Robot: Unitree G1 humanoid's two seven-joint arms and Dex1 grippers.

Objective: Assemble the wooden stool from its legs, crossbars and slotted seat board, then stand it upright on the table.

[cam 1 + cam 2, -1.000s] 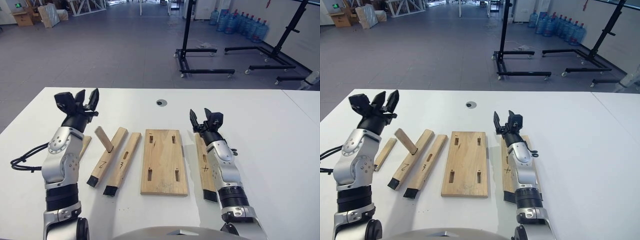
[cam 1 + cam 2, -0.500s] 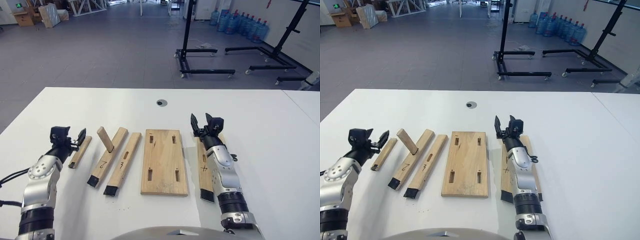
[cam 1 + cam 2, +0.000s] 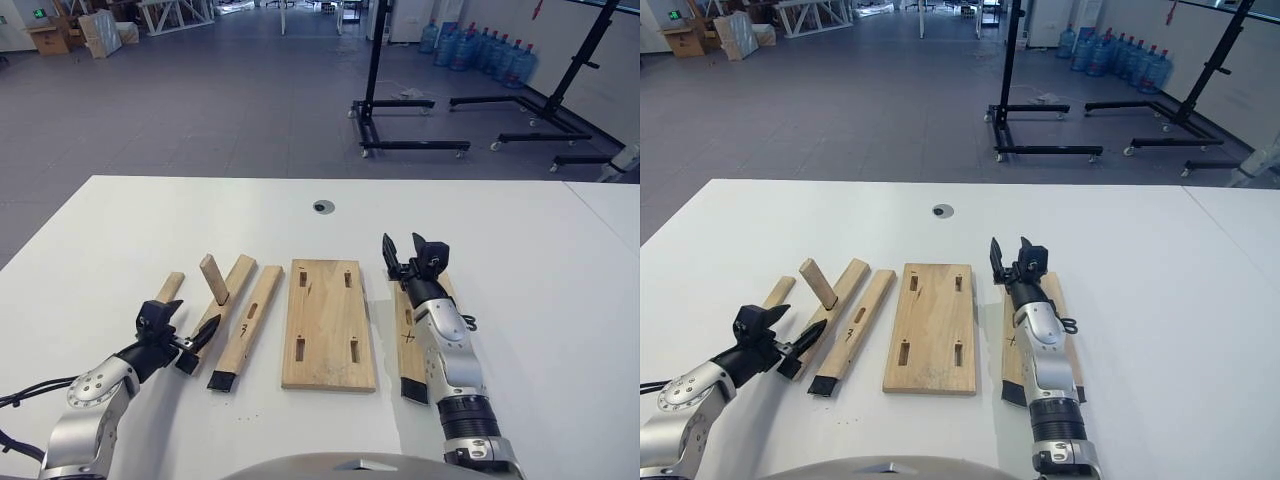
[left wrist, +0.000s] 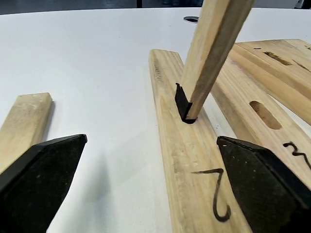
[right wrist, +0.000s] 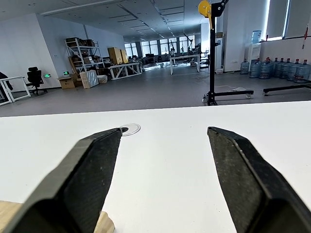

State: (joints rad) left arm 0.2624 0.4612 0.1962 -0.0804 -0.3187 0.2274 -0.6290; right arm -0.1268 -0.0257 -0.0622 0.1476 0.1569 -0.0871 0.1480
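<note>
Stool leg of pale flat wood marked 2 [image 4: 190, 162] looks stiff and light; grab its middle. Left gripper [image 3: 186, 328] is spread wide.

— What sort of place is it?

— A large workshop or lab hall, not a home. Past the fingers [image 5: 92, 170] of the right gripper [image 5: 163, 182], a wide grey floor [image 3: 220, 110] stretches away under a high open ceiling [image 5: 146, 19].

— What else says so?

— Well beyond those fingers stand black wheeled stands [image 3: 410, 143], a row of big water jugs [image 3: 490, 48], metal shelving [image 5: 77, 48], cardboard boxes [image 3: 45, 35], a workbench [image 5: 124, 70] and an office chair [image 5: 35, 76]. Under the fingers is a plain white table [image 3: 540, 260], with a round cable hole [image 3: 322, 207] ahead of them.
</note>
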